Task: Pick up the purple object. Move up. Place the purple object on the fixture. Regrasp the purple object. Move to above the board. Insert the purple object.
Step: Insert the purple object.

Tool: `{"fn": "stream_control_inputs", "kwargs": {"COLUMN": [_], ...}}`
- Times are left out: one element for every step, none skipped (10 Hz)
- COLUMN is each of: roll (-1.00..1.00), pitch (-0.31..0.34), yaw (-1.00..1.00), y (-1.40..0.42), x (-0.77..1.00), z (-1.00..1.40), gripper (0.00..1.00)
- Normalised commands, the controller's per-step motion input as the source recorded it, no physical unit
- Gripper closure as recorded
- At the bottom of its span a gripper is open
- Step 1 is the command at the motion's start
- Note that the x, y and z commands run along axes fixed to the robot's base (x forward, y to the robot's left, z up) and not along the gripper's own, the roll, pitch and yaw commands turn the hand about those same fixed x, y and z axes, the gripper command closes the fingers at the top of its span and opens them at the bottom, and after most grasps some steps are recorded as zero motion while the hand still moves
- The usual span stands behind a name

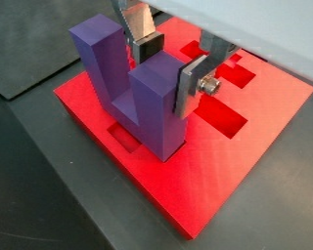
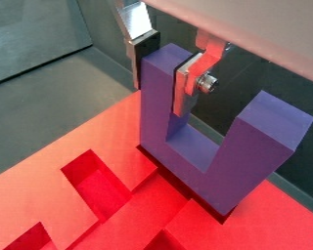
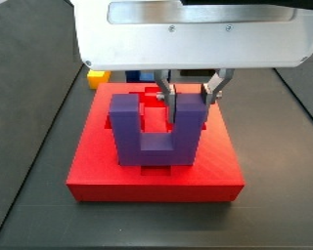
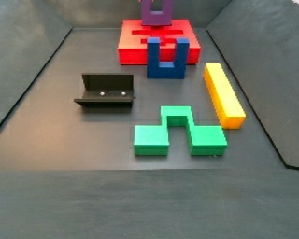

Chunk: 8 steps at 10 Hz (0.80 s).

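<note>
**Purple block stands on the red board, one prong gripped**

The gripper (image 3: 190, 96) is over the board (image 3: 101, 168), its silver fingers (image 1: 194, 83) closed on one upright prong of the purple object (image 3: 149, 125). The U-shaped block stands prongs up, its bar down on the board's slots. In a side view the fixture (image 4: 105, 91) sits well apart, nearer and to the left, with blue (image 4: 164, 61), yellow (image 4: 223, 93) and green (image 4: 177, 132) blocks on the floor.

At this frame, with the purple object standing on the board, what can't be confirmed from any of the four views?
- How deep the purple object sits in the board: its own bar covers the slot in both wrist views.
- The gripper from above: the wrist housing blocks it in a side view.
- The purple object's top: cut by the frame edge in a side view.
- The board's far slots: hidden behind the blue block.
</note>
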Motion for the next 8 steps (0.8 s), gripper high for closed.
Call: {"fn": "stream_control_inputs", "kwargs": {"roll": [0.04, 0.05, 0.04, 0.04, 0.00, 0.00, 0.06, 0.09], "pitch": [0.000, 0.000, 0.006, 0.026, 0.056, 0.071, 0.047, 0.017], "yaw": [0.00, 0.00, 0.00, 0.00, 0.00, 0.00, 0.00, 0.00], "y": [0.04, 0.05, 0.04, 0.09, 0.20, 0.21, 0.07, 0.00], "x": [0.00, 0.00, 0.05, 0.12, 0.22, 0.21, 0.13, 0.04], "z": [-0.12, -0.14, -0.11, -0.04, 0.00, 0.17, 0.00, -0.13], "gripper": [1.00, 1.00, 1.00, 1.00, 1.00, 1.00, 1.00, 1.00]}}
